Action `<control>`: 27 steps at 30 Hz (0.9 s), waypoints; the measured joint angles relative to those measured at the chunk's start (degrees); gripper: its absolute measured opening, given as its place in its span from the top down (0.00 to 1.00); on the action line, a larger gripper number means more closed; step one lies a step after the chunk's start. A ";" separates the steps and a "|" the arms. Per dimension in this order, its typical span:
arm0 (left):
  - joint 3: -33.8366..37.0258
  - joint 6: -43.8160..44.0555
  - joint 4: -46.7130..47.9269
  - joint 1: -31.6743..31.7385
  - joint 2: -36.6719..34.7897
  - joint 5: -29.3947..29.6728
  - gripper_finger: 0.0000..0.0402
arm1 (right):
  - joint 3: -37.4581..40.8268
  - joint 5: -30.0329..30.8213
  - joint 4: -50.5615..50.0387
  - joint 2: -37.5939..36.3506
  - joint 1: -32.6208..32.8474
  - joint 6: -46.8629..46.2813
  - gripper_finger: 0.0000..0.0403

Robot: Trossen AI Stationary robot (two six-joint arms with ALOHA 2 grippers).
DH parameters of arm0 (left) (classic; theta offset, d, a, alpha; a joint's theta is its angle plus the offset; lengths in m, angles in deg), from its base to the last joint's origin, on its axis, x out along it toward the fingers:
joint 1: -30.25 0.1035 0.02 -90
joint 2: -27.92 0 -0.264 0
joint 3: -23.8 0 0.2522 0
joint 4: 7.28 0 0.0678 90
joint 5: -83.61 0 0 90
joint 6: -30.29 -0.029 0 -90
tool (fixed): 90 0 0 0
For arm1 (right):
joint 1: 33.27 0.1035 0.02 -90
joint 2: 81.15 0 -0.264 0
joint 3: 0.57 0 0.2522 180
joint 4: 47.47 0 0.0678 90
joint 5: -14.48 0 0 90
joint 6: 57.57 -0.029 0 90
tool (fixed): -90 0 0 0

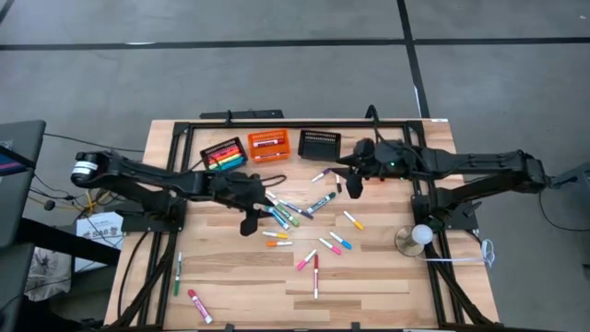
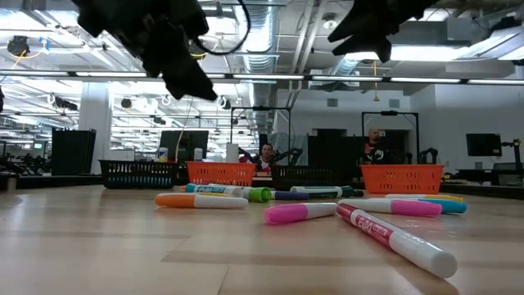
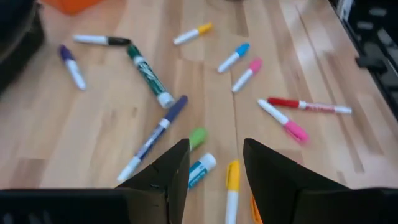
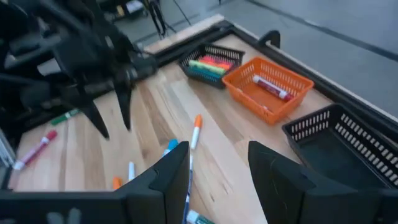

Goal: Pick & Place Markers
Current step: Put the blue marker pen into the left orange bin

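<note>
**A:** Which step is this?

**B:** The reach, I'd say. The left gripper (image 1: 251, 219) hovers over the thick of the markers (image 1: 295, 221) scattered across the wooden table (image 1: 387, 295), its fingers (image 3: 163, 180) partly open and holding nothing. From its wrist, the gap between them frames a green-capped marker (image 3: 198, 137), a blue-labelled marker (image 3: 201, 170) and a yellow-capped marker (image 3: 232, 186), all lying flat and close together.

**A:** And the right arm?

**B:** The right gripper (image 1: 353, 183) hangs above the table near the black basket (image 1: 319, 144) at the far edge, also parted and empty. Its wrist view looks across at the orange basket (image 4: 268, 88), which holds a red-and-white marker (image 4: 269, 88), and at another black basket (image 4: 212, 65) with several coloured ones inside.

**A:** So some are sorted already?

**B:** A few, judging by the baskets. Most are not: a loose spread mid-table, plus a green marker (image 1: 177, 275) and a red-capped marker (image 1: 199, 306) well apart near the front left corner.

**A:** What does the next move call for?

**B:** The left gripper needs to settle on one marker and come straight down over its barrel. The three under it lie just beside each other (an awkward cluster), so I'd expect it to turn the wrist until the fingers straddle a single barrel crosswise, or it risks nudging a neighbour or pinching two at once. The low view shows both grippers clear of the tabletop, so a real descent remains before any closing.
</note>
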State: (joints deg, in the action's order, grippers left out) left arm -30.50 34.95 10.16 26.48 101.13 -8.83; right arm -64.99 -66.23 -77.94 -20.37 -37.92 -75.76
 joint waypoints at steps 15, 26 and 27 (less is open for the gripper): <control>-1.86 -8.95 0.46 0.00 10.39 -3.57 0.52 | 0.75 -0.17 1.14 -0.53 1.96 -1.48 0.62; -1.86 -15.53 0.47 0.38 11.54 -3.49 0.42 | 0.75 -0.17 2.87 -0.51 2.69 -1.34 0.62; -1.86 -15.46 0.58 0.66 12.24 -4.16 0.42 | 0.75 -0.17 2.86 -0.51 2.69 -1.35 0.62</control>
State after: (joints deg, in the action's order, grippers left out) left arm -32.36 19.49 10.73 27.14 113.37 -12.99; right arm -64.24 -66.40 -75.08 -20.88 -35.23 -77.11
